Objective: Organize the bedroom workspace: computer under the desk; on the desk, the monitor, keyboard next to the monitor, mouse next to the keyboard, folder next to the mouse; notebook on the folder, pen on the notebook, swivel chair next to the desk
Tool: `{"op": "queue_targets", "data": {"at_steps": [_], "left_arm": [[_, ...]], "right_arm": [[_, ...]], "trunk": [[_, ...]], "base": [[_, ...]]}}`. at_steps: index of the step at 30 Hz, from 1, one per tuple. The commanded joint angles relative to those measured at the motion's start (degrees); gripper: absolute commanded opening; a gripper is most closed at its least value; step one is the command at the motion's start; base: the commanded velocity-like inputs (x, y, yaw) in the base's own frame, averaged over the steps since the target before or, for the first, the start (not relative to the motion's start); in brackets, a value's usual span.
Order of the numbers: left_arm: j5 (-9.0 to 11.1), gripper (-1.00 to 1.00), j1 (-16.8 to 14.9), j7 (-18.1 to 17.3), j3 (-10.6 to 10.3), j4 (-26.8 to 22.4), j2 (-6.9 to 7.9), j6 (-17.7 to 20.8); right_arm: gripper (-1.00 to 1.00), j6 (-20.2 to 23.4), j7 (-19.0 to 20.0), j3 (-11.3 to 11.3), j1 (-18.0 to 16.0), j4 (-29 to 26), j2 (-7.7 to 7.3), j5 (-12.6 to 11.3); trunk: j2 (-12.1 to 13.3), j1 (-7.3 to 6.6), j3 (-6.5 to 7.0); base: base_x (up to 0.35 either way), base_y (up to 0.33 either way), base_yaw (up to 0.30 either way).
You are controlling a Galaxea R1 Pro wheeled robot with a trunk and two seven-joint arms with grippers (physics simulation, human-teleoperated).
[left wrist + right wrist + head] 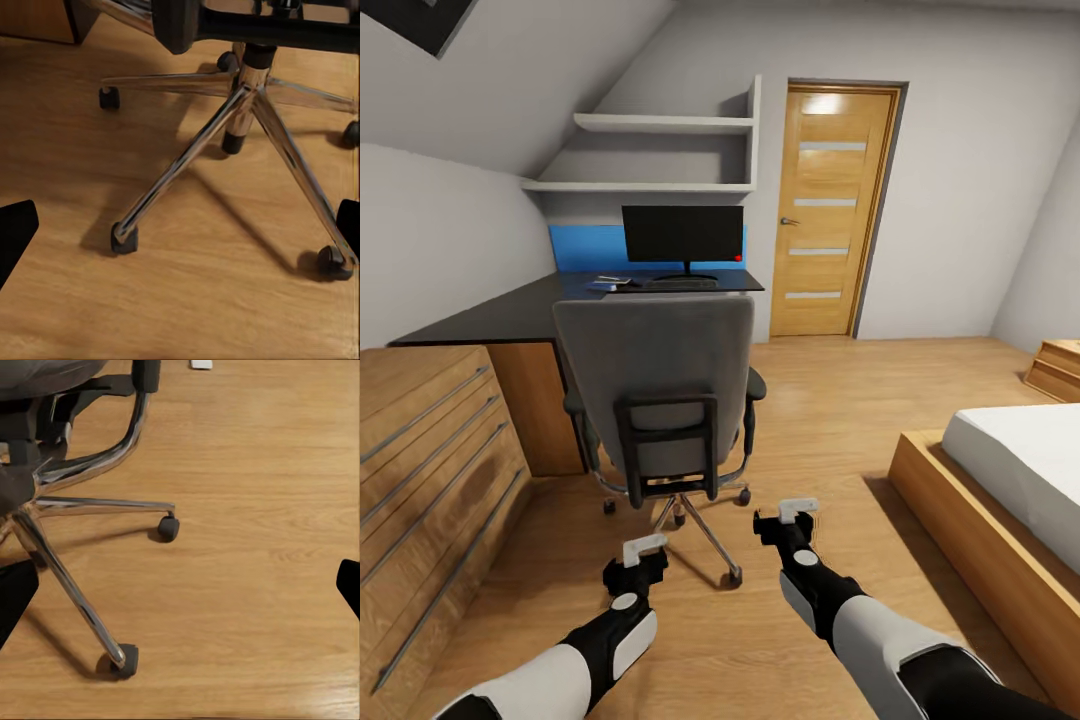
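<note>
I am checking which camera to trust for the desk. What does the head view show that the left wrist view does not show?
Head view alone: the monitor standing on the black desk, the swivel chair's grey back, the door, the bed, and both grippers, left and right, low above the floor. Left wrist view alone: a close look under the seat at the chrome column and casters. Both share the swivel chair and the wood floor.
</note>
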Motion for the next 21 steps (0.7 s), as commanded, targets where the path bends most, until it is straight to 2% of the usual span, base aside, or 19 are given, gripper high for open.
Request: {"op": "queue_targets", "data": {"at_steps": [1, 4, 13, 16, 21], "left_arm": [[0.46, 1.0, -0.06, 0.32, -0.69, 0.02, -0.31, -0.47], [0.41, 1.0, -0.03, 0.42, -0.89, 0.04, -0.75, -0.89], [0.37, 1.0, -0.04, 0.47, -0.78, 0.05, -0.6, -1.51], [0.32, 1.0, -0.02, 0.53, -0.81, -0.01, -0.59, -1.54], [0.31, 1.0, -0.03, 0.48, -0.81, -0.03, -0.52, -1.38]], "right_arm": [[1.0, -0.16, -0.32, 0.68, -0.05, 0.48, 0.0, 0.35], [1.0, -0.16, -0.27, 1.02, 0.03, 1.17, 0.0, 1.41], [1.0, -0.11, 1.2, 1.28, 0.75, 1.34, 0.0, 1.97], [1.0, -0.15, 2.0, 1.33, 1.07, 1.32, 0.0, 3.07], [1.0, -0.1, 2.57, 1.82, 1.24, 0.85, 0.0, 3.52]], "trunk": [[-0.02, -0.01, -0.05], [-0.02, -0.01, -0.05], [-0.02, -0.01, -0.05], [-0.02, -0.01, -0.05], [-0.02, -0.01, -0.05]], "base": [[0.0, 0.0, 0.006], [0.0, 0.0, 0.002], [0.0, 0.0, 0.041], [0.0, 0.0, 0.063], [0.0, 0.0, 0.013]]}}
